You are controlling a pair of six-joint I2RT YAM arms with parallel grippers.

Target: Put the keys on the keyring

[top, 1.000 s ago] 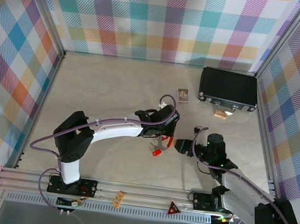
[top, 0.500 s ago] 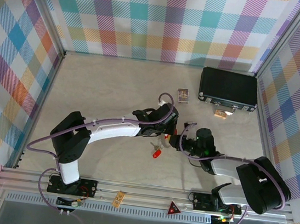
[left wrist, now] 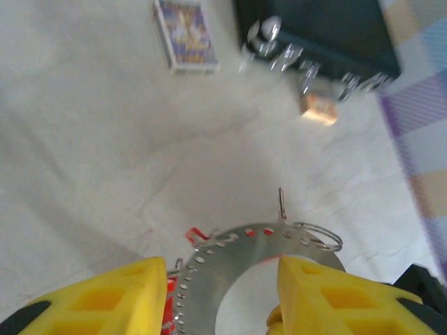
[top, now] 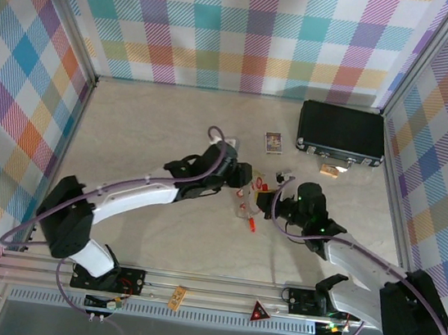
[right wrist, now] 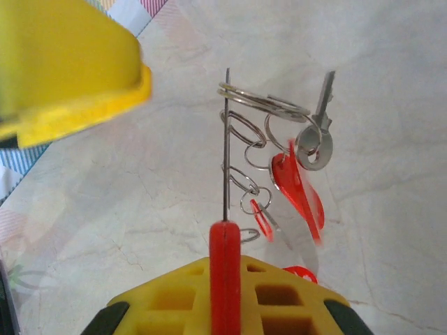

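Note:
The keyring (left wrist: 230, 252) is a flat perforated metal loop with a red section, held upright between the two arms (top: 248, 194). My right gripper (right wrist: 225, 269) is shut on its red part, and the loop (right wrist: 226, 139) runs away from it edge-on. Several red tags (right wrist: 299, 188) and one metal key (right wrist: 318, 139) hang from small wire rings on the loop's right side. One more red tag (top: 252, 221) dangles below. My left gripper (left wrist: 218, 271) is open, its yellow fingers (left wrist: 112, 300) standing either side of the loop's face, at the loop's left (top: 241, 180).
A black case (top: 342, 132) sits at the back right, with a small tan object (top: 329, 171) in front of it. The picture card (top: 273, 142) lies just behind the grippers. Plaid walls close three sides. A red triangle (top: 259, 312) is on the front rail.
The left arm has stretched out and its gripper has moved back. The keyring with its tags has shifted back and slightly right. The right gripper has come up to its right side.

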